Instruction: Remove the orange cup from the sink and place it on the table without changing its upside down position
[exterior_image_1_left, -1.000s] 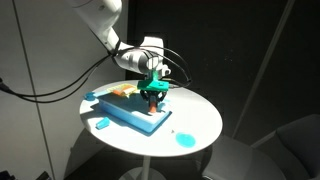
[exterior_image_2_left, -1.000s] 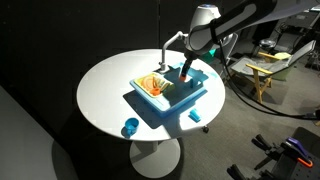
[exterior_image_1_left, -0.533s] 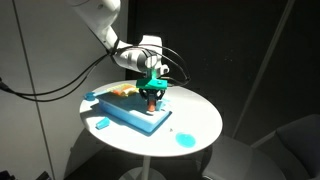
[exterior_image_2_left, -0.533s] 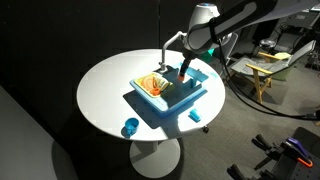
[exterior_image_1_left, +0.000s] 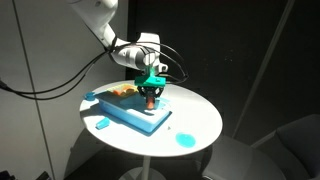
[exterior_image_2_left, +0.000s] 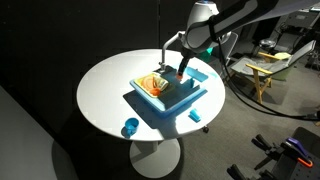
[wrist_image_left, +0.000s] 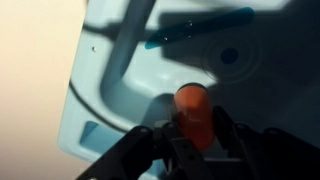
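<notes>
The gripper (wrist_image_left: 194, 128) holds the orange cup (wrist_image_left: 192, 103) tight between its fingers, over the blue sink (wrist_image_left: 110, 115) on the table (exterior_image_1_left: 200, 125). In the wrist view the cup is near 6 o'clock

Cup: the tiny orange thimble-like cup (wrist_image_left: 193, 110) is held between the fingers (wrist_image_left: 160, 140) of the gripper (wrist_image_left: 193, 138).
Sink: the light blue rectangular toy sink block (exterior_image_2_left: 185, 100) lies beneath the fingers, on the round white-topped table (exterior_image_2_left: 105, 80).
Faucet: the thin white curved faucet (wrist_image_left: 128, 50) rises beyond the fingertips.
Dish: the small round blue dish (exterior_image_2_left: 129, 127) rests on the table, well apart from the fingers.
</notes>
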